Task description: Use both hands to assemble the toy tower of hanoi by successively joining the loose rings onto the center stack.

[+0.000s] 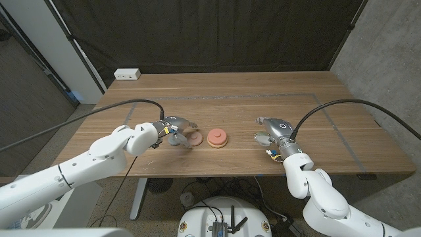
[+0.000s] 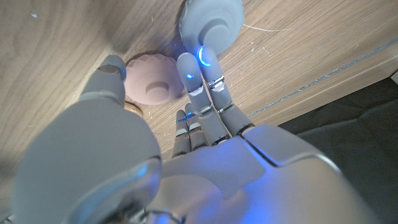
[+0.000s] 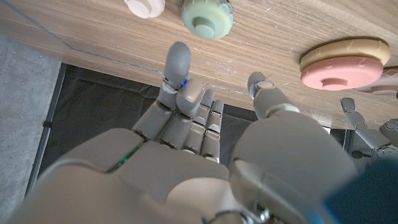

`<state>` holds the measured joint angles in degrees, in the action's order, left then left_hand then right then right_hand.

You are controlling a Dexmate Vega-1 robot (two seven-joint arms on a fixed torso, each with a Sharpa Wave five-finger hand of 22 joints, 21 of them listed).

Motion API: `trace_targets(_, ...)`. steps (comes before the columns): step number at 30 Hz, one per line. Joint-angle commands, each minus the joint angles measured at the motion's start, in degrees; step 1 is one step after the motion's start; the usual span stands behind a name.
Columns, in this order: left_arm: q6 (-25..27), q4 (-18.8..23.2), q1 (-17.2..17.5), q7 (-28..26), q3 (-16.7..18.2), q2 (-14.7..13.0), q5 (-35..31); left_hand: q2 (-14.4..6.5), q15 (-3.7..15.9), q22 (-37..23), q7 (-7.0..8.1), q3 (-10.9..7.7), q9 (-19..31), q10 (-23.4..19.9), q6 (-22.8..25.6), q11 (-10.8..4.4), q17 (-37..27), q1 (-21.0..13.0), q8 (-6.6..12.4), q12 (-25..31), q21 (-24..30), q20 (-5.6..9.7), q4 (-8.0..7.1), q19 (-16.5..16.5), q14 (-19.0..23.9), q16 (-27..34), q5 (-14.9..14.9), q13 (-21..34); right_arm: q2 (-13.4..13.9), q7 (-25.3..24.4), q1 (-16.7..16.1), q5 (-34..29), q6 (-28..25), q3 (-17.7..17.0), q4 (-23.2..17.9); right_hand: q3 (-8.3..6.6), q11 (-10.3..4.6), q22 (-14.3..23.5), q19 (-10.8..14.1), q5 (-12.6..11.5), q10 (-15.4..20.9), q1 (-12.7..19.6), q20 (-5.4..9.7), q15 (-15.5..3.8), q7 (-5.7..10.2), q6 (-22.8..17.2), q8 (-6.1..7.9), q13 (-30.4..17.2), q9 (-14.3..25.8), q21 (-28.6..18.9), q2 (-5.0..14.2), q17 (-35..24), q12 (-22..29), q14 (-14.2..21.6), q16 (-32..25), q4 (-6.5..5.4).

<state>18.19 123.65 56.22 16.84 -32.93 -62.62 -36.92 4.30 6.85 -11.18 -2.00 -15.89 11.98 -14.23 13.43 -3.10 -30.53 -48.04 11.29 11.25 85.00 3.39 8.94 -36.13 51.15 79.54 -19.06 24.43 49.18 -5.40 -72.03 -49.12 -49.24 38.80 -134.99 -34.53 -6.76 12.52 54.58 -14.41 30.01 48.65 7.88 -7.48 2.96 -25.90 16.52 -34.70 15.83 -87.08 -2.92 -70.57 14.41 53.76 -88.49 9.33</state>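
Pink-on-tan center stack (image 1: 217, 138) mid-table, pink ring (image 1: 195, 138) just left of it under the left hand (image 1: 172, 128) with fingers spread, right hand (image 1: 270, 128) unclenched and holding nothing, pale green ring (image 3: 207, 17), wooden table (image 1: 223, 99), dark curtain (image 1: 210, 33), white power strip (image 1: 127, 74), no legible writing.

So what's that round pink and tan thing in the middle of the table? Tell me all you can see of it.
It is the center stack of the toy tower: a wider tan disc below and a pink disc on top, with a small raised knob at the pink disc's middle. Both discs have notched edges and look matte, like plastic or painted wood. The stack lies flat on the wooden table, between the two hands, and nothing touches it. A loose pink ring lies beside it, at the left hand.
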Motion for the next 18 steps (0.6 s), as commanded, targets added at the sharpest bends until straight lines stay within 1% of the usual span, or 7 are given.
trace_targets(1, -0.6, -2.2, -0.7, -0.1, -1.3, 2.5, -1.6, 0.0, 5.69, -0.2, 0.14, -0.02, 0.0, -0.9, 0.8, -0.26, 0.1, -0.3, 0.57, 0.3, 0.2, 8.34, -0.06, -0.1, 0.0, 0.3, 0.1, 0.1, 0.2, -1.0, -0.7, 2.3, 0.5, -0.9, -0.2, -0.18, -0.26, 0.0, -0.2, -0.4, 0.5, 0.0, 4.46, -4.71, 0.11, -0.7, 0.29, -0.2, 0.2, -0.4, 0.47, 0.0, 0.0, -0.2, -0.1, -0.21)
trace_targets(18, -0.9, -3.6, -0.6, -0.9, -1.8, 3.7, -1.2, -0.4, 5.7, -0.2, 0.51, -0.09, -0.1, -2.0, 1.6, -0.64, 0.1, -0.5, 0.94, 0.6, 0.4, 8.37, -0.05, -0.2, 0.3, 0.6, 0.2, -0.1, 0.4, -1.7, -0.7, 2.5, -0.3, -0.3, -0.4, -0.13, -0.2, -0.2, -0.3, -0.5, 1.0, -0.2, 4.45, -4.69, -0.04, -1.0, 0.27, -0.4, 0.2, -0.4, 0.7, 0.0, 0.1, -0.3, -0.1, -0.23)
